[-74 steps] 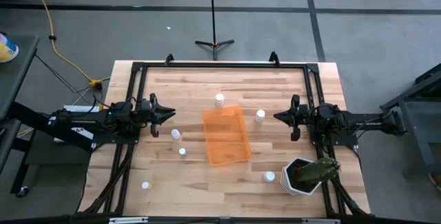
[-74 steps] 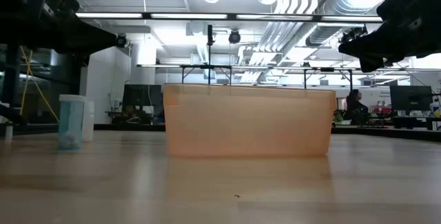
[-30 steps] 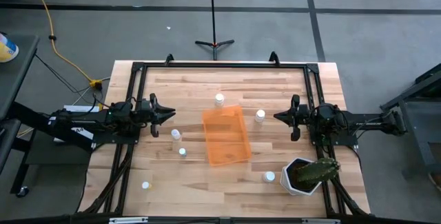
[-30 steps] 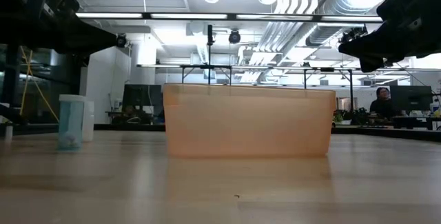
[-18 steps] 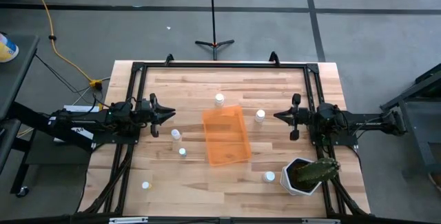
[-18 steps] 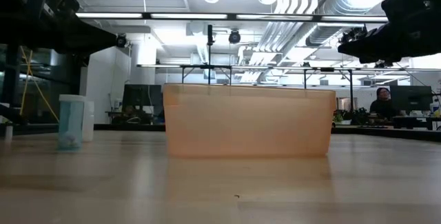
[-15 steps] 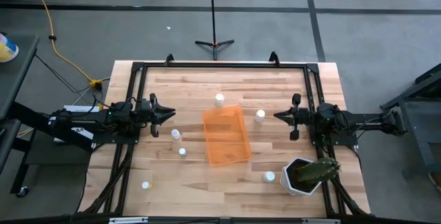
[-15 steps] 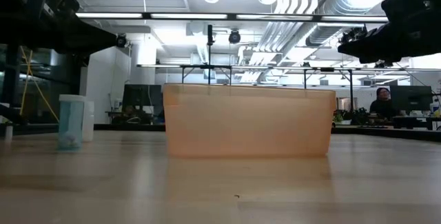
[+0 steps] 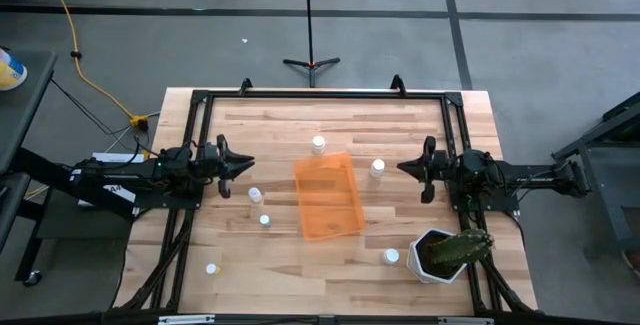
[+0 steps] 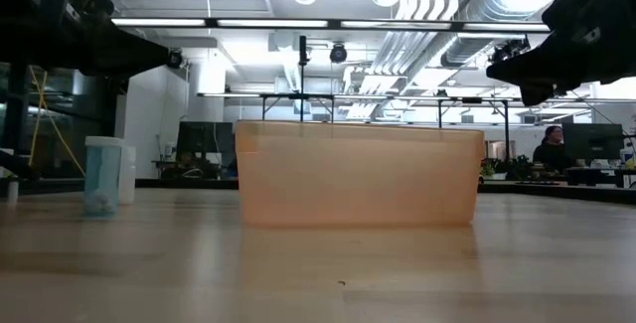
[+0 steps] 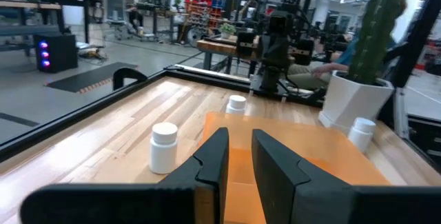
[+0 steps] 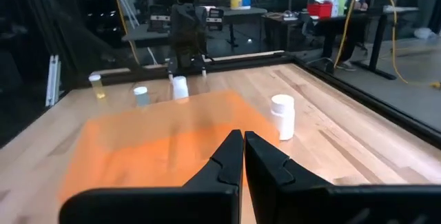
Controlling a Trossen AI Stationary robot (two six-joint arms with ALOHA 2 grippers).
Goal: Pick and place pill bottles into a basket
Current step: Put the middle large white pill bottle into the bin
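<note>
Orange basket [image 9: 328,197] mid-table, 6 pill bottles [image 9: 377,168] only overhead, left hand [image 11: 238,156] slightly parted, right hand [image 12: 243,155] closed, empty.

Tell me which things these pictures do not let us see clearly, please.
- Inside of the basket, low view: its translucent front wall hides whether anything lies within.
- Labels on the pill bottles, high view: too small to read.
- Bottles behind the basket, low view: the basket blocks them.
- Left claw, left wrist view: the fingers' bases are cut by the bottom edge.
</note>
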